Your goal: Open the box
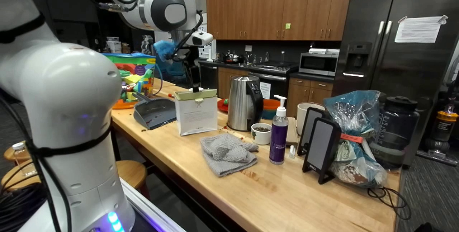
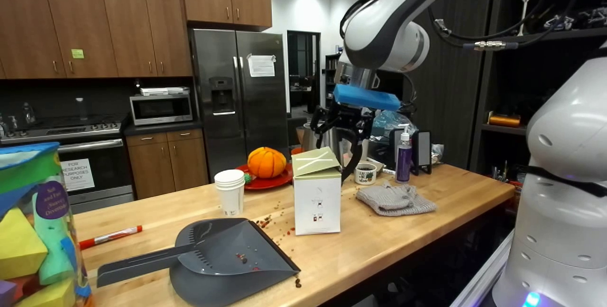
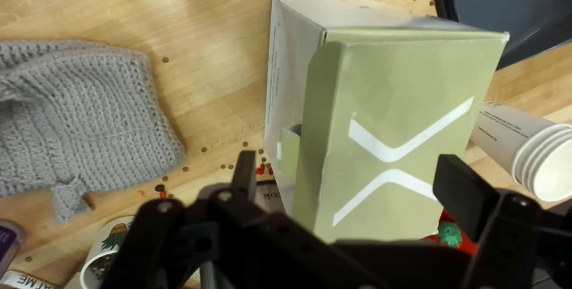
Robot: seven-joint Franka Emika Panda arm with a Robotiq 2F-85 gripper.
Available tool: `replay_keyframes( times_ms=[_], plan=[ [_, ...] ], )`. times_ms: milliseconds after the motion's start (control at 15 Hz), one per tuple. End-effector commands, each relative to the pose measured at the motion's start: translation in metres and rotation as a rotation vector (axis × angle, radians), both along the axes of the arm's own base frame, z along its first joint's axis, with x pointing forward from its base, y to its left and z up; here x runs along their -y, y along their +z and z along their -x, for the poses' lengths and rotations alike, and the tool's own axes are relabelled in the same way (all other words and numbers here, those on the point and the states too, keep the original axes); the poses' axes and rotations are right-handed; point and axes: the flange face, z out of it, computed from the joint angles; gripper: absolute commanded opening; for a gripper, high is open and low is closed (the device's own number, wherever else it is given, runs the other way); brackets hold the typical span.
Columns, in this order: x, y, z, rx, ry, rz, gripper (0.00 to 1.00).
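A white box (image 1: pixel 196 115) with a pale green lid stands upright on the wooden table; it also shows in an exterior view (image 2: pixel 317 205). The lid (image 3: pixel 393 137) bears a white X-like mark and lies over the top, looking slightly raised along one edge. A small green tab (image 3: pixel 290 152) shows on the box's side in the wrist view. My gripper (image 3: pixel 348 173) is open and empty, its fingers apart over the lid. In an exterior view the gripper (image 1: pixel 195 86) is at the lid's top; I cannot tell if a finger touches it.
A grey dustpan (image 2: pixel 232 259), stacked white cups (image 2: pixel 230 193) and a red plate (image 2: pixel 265 183) with a toy pumpkin surround the box. A steel kettle (image 1: pixel 241 103), a grey cloth (image 1: pixel 229 153), a small mug (image 1: pixel 261 134) and a purple bottle (image 1: pixel 278 138) stand nearby.
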Motion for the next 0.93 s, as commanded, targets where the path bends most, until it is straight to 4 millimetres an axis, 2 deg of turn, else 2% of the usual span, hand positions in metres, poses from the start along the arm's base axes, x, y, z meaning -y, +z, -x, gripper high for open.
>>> replay_keyframes(
  times_ms=[0, 867],
  plan=[
    [0.009, -0.004, -0.011, 0.031, -0.007, -0.062, 1.0],
    [0.023, -0.018, -0.027, 0.082, 0.047, -0.136, 1.0]
  ],
)
